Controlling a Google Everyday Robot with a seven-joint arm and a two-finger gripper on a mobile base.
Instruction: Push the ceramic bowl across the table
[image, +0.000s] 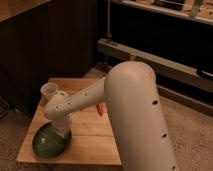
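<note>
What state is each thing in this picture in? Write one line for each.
ceramic bowl: upright, on the table's near left corner.
plastic cup: upright, at the far left edge, apart from the bowl.
orange item: lying on the table, partly hidden by the arm.
gripper: low, at the bowl's far right rim.

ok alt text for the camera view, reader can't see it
A white robot arm reaches down over a small wooden table, its gripper at the dark-green ceramic bowl near the front-left corner. A translucent cup stands further back.
</note>
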